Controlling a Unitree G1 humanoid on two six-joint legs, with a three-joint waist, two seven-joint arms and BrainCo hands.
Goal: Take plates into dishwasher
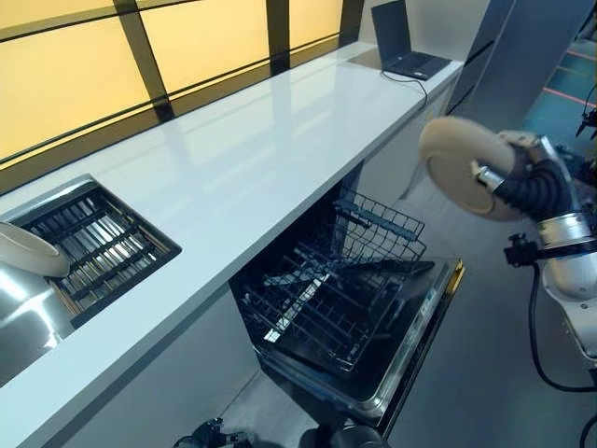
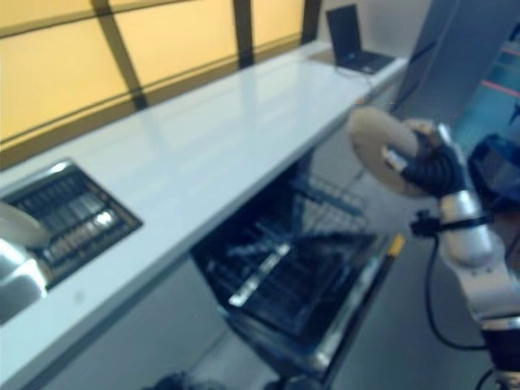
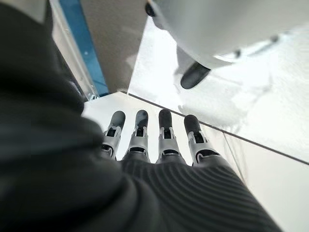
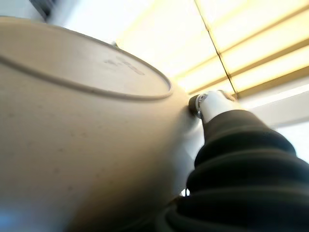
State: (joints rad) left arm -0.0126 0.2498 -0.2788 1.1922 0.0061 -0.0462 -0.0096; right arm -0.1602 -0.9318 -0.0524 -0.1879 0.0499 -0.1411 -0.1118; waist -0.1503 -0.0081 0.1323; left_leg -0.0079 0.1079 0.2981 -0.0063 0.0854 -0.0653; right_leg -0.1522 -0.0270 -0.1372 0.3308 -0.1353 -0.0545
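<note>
Left eye view: plate [image 1: 457, 163] in right robot hand [image 1: 522, 182].

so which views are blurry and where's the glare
Right eye view is soft all over, smearing the dishwasher rack; left eye view is crisp, with window light reflecting off the white counter. Right wrist view is too close, so the plate in the right hand blurs.

The right robot hand [image 1: 522, 177] is raised at the upper right of the left eye view, its silver-grey arm bent up from the lower right edge, and its fingers are clamped on a beige plate [image 1: 454, 163] held on edge. The left robot hand [image 3: 159, 145] is seen at the bottom edge of both eye views and in its wrist view, fingers straight and side by side.
</note>
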